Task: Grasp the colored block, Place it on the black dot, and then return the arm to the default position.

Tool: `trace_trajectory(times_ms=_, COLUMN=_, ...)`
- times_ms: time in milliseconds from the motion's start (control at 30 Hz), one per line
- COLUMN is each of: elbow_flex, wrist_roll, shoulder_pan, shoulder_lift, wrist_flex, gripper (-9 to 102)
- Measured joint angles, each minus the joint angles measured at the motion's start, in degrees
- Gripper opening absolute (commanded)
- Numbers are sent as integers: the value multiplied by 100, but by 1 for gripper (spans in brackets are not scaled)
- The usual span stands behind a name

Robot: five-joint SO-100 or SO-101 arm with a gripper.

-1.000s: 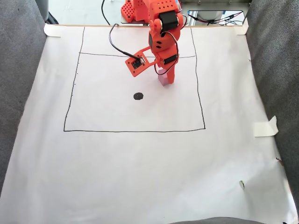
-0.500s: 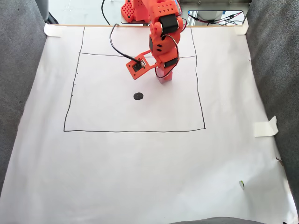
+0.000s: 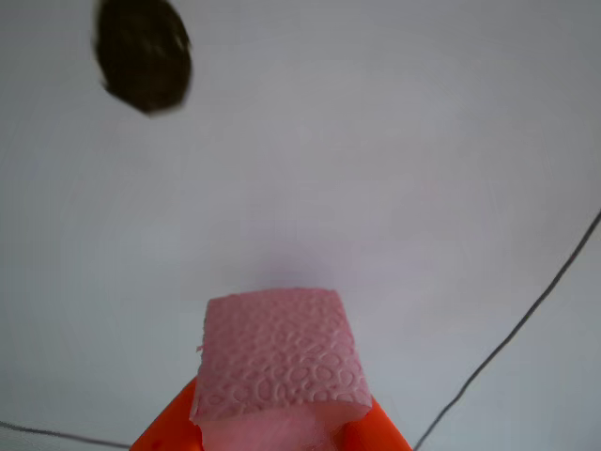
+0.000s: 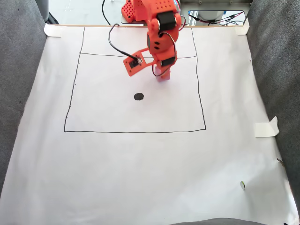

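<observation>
The jaws pinch the pink block (image 3: 280, 352) for carrying; the black dot (image 3: 143, 54) lies ahead, to their left.

pink oval-embossed block (image 3: 280, 355), orange fingers (image 3: 380, 434), black dot (image 3: 143, 54)

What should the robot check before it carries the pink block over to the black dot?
1. Pink block sits between the orange tips of the gripper: ok.
2. Grip firm enough to carry: cannot tell.
3. Black dot is uncovered: ok.
4. White paper between block and dot is bare: ok.
5. Block is lifted off the paper: cannot tell.
</observation>
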State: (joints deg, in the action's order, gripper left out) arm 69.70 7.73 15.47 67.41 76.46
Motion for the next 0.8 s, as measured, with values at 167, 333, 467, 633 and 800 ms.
trace_trajectory(times_ms=167, elbow_flex=-659, wrist_roll=650, shoulder_pan=-281, shoulder_lift=18, wrist_flex=123, gripper=0)
trace_trajectory(times_ms=333, elbow_flex=-1564, wrist_roll=1143, shoulder_pan=-545, shoulder_lift=-396, wrist_flex=422, gripper=0)
trace_trajectory(times_ms=467, elbow_flex=-2004, wrist_roll=1371, shoulder_pan=-809, shoulder_lift=-624, wrist_flex=475, gripper=0)
trace_trajectory(times_ms=633, elbow_flex=-2188, wrist_roll=1424, shoulder_pan=-967, shoulder_lift=-896, wrist_flex=466, gripper=0)
trace_trajectory(times_ms=800, elbow_flex=-2250, wrist_roll=1494, shoulder_pan=-1037, shoulder_lift=-1187, wrist_flex=387, gripper=0)
